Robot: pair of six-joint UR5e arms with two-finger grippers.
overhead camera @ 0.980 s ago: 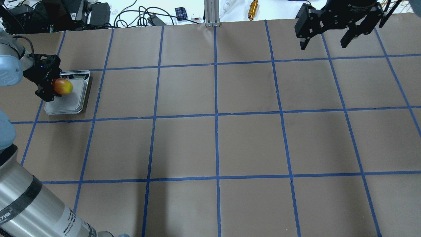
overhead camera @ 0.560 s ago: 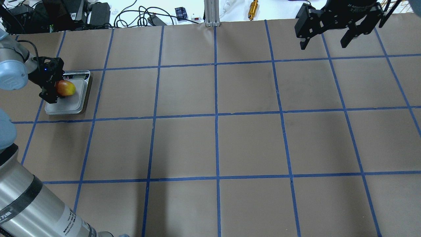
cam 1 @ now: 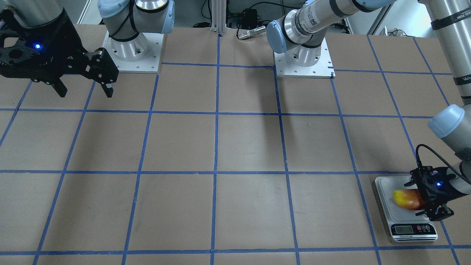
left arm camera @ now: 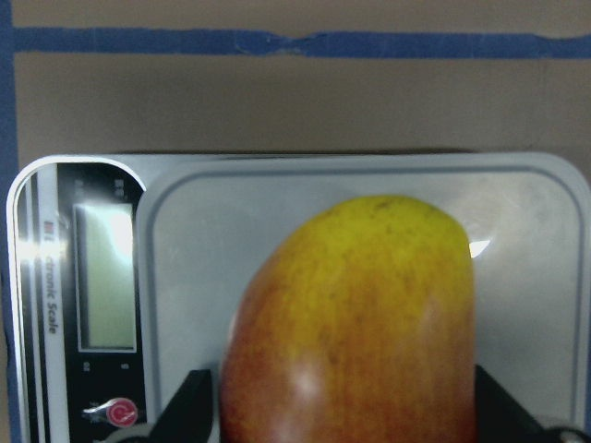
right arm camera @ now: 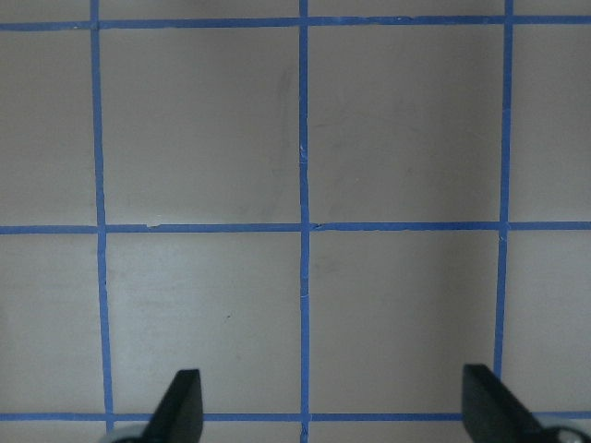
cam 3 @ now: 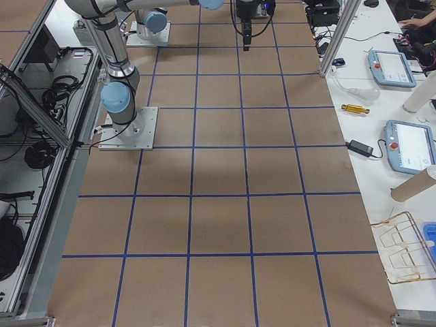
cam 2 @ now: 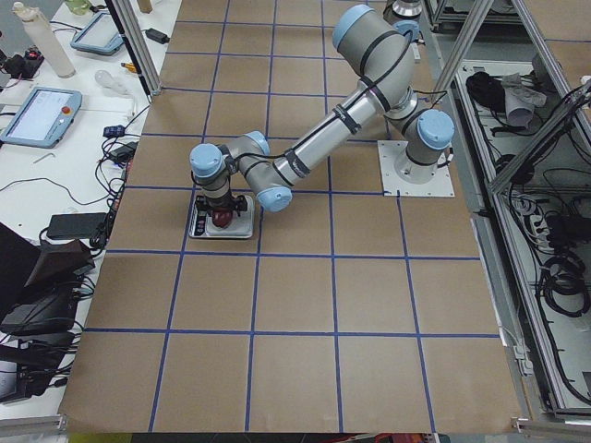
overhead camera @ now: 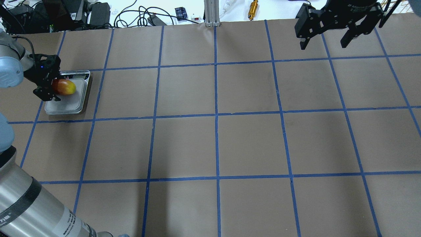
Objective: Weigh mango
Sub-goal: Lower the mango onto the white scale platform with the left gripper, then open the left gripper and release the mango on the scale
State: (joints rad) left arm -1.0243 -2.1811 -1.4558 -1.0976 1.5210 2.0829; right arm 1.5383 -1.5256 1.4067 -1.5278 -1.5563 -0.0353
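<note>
The mango (left arm camera: pixel 355 323), yellow at the tip and orange-red toward the camera, lies on the platform of the silver scale (left arm camera: pixel 526 240). It also shows in the overhead view (overhead camera: pixel 65 87) and the front-facing view (cam 1: pixel 406 198), on the scale (overhead camera: pixel 70 102) at the table's far left. My left gripper (overhead camera: pixel 58 88) is low over the scale and open. One finger stands on each side of the mango's red end. My right gripper (overhead camera: pixel 323 45) is open and empty, high above the far right of the table.
The scale's display (cam 1: pixel 403 229) is on its far end. The brown table paper (overhead camera: pixel 217 144) carries a blue tape grid. Cables, a gold tool (overhead camera: pixel 253 9) and a metal post (overhead camera: pixel 210 13) lie beyond the far edge.
My left gripper opened and let go of the mango on the scale. The mango now shows a little more beyond the fingers. The right arm has not moved.
</note>
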